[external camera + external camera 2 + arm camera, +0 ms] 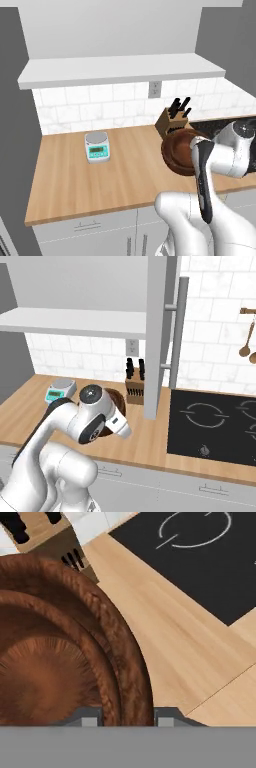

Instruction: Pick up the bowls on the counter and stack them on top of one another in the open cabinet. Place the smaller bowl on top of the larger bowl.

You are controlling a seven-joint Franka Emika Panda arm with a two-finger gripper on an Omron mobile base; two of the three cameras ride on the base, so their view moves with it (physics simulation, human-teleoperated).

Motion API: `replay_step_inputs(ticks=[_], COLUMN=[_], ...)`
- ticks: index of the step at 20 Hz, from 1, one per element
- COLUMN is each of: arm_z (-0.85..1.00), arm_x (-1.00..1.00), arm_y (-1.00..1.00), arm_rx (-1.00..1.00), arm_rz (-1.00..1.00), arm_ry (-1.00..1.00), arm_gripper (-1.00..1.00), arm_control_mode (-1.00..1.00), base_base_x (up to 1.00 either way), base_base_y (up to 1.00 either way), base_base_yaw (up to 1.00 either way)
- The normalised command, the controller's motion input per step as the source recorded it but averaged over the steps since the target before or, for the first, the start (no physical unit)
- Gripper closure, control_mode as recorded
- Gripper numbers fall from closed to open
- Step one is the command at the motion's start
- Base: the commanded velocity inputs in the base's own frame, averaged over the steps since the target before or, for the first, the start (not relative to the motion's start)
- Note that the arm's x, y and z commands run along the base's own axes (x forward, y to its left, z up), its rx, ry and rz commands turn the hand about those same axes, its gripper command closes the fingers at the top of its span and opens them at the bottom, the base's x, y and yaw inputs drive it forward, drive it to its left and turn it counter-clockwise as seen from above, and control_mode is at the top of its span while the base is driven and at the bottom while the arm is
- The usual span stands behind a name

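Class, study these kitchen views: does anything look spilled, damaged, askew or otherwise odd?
Nothing stands out. The brown bowl is whole, its rim between the gripper's fingertips; the scale and knife block stand upright on the counter.

White tiled wall point(100, 107), wall socket point(155, 89), black hob point(215, 426).
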Motion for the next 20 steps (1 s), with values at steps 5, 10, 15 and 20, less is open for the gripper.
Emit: replay_step_inputs(ticks=[5, 10, 15, 20], arm_z=[1.0, 1.0, 1.0, 1.0], arm_x=[-0.68, -0.56, -0.27, 0.07], arm_y=[0.59, 0.51, 0.46, 0.4], arm_rx=[-0.04, -0.06, -0.03, 0.0], arm_rz=[0.13, 0.12, 0.09, -0.01], arm_ry=[-0.43, -0.3, -0.21, -0.12], arm_gripper=[1.0, 1.0, 1.0, 1.0], arm_control_mode=[-1.0, -1.0, -1.0, -1.0], base_base_x=[0.0, 0.0, 0.0, 0.0], base_base_y=[0.0, 0.0, 0.0, 0.0], base_base_yaw=[0.0, 0.0, 0.0, 0.0])
